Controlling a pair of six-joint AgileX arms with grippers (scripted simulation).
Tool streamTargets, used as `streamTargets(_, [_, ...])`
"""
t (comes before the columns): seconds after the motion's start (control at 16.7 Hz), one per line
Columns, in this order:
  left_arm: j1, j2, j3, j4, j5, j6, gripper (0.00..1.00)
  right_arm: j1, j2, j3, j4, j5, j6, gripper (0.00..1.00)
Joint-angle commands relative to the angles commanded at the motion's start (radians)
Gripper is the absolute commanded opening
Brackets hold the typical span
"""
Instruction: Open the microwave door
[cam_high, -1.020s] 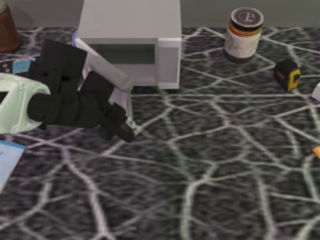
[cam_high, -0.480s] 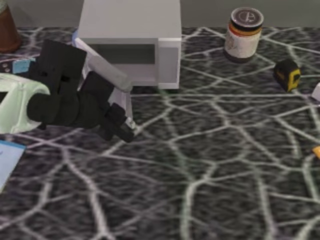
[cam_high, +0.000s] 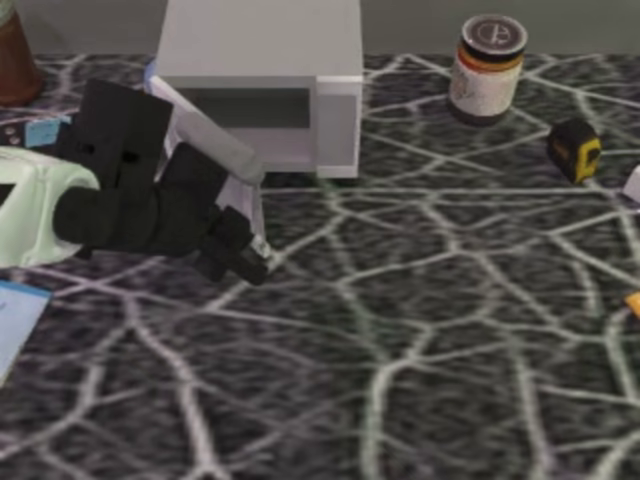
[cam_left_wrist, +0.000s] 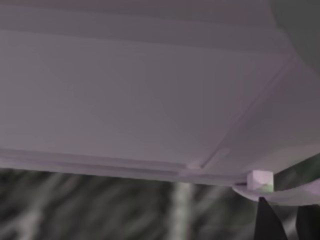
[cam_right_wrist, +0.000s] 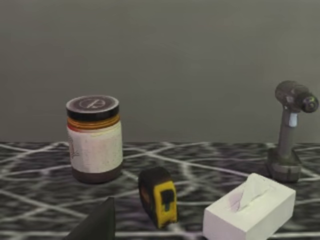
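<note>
The light grey microwave (cam_high: 260, 35) stands at the back of the table, left of the middle, with its dark cavity (cam_high: 245, 108) showing. The microwave door (cam_high: 210, 135) is swung out toward the front left, well away from the narrow control panel (cam_high: 338, 120). My left gripper (cam_high: 245, 258) is at the door's free edge, shut on the pale handle strip. In the left wrist view the door (cam_left_wrist: 125, 95) fills most of the picture, and my left gripper (cam_left_wrist: 286, 222) pinches its rim. My right gripper (cam_right_wrist: 100, 222) shows only as a dark tip and is out of the top view.
A lidded jar (cam_high: 487, 68) and a yellow tape measure (cam_high: 574, 148) stand at the back right. A tissue box (cam_right_wrist: 250, 207) and a drill (cam_right_wrist: 290, 132) are farther right. A brown pot (cam_high: 15, 60), a pale green object (cam_high: 30, 210) and a blue card (cam_high: 15, 315) lie at the left.
</note>
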Motion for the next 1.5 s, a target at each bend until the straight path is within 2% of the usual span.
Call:
streamTargets(0.48, [0.021, -0.008, -0.006, -0.014, 0.034, 0.045, 0.0, 0.0, 0.0, 0.0, 0.0, 0.0, 0.0, 1.0])
streamTargets(1.5, [0.022, -0.008, -0.006, -0.015, 0.036, 0.047, 0.0, 0.0, 0.0, 0.0, 0.0, 0.0, 0.0, 1.0])
